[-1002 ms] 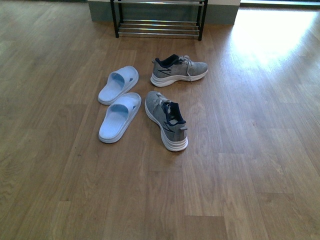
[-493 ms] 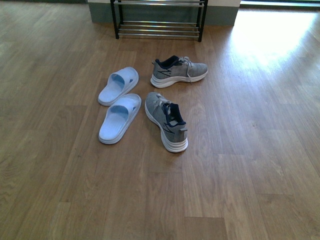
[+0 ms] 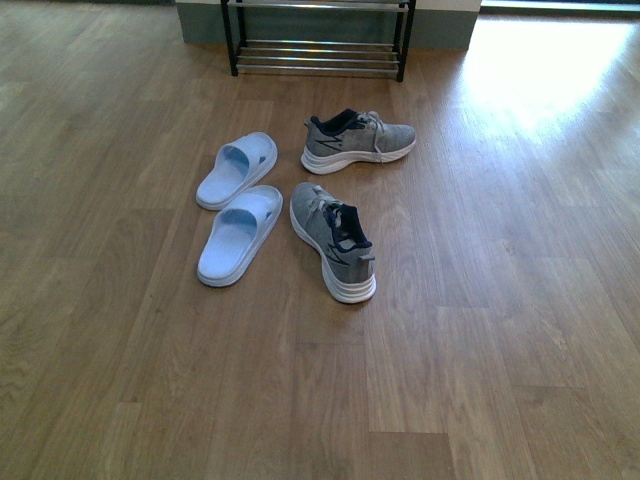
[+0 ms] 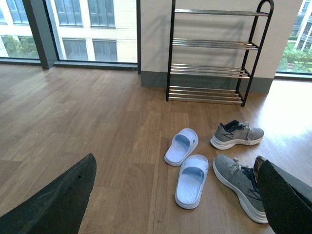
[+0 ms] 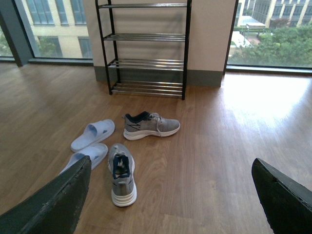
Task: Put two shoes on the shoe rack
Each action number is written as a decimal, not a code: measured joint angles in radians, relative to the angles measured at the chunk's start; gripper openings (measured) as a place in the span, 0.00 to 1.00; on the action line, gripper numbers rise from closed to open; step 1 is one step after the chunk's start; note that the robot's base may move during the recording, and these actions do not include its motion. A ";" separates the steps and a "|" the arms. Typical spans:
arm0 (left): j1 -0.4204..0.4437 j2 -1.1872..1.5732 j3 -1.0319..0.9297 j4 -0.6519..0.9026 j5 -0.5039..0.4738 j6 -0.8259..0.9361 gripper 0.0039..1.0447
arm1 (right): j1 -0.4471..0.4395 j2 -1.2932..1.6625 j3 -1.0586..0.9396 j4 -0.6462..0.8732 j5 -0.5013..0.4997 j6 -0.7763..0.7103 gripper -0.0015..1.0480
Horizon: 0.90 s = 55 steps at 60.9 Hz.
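Front view: two grey knit sneakers stand on a wood plank floor (image 3: 500, 300), both short of the shoe rack (image 3: 318, 45), whose black legs and lowest chrome bars cross the top edge of the frame. The far sneaker (image 3: 358, 142) sits upright and side-on, toe to the right, with a bare strip of floor between it and the rack's foot. The near sneaker (image 3: 333, 240) is set with its white heel toward the camera and its toe angled away and slightly left. Both show white soles, dark navy lining and grey laces.

Two pale blue slides lie left of the pair. The near slipper (image 3: 240, 234) is just beside the near sneaker's toe with a narrow gap between them, and the far slipper (image 3: 237, 170) lies beyond it. To the right of the sneakers the boards run open to the frame's edge, with a sunlit patch at the far right, and open floor also fills the foreground.

From the wrist cameras the rack rises in four tiers of chrome bars against a wall panel flanked by windows (image 4: 87, 29). The left gripper (image 4: 174, 159) and right gripper (image 5: 170, 160) each show dark fingers spread wide at the frame's edges, released and grasping nothing, above the floor.
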 joint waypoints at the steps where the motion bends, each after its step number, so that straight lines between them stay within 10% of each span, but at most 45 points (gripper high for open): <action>1: 0.000 0.000 0.000 0.000 0.000 0.000 0.91 | 0.000 0.000 0.000 0.000 0.000 0.000 0.91; 55: 0.000 0.000 0.000 0.000 0.000 0.000 0.91 | 0.000 0.000 0.000 0.000 0.000 0.000 0.91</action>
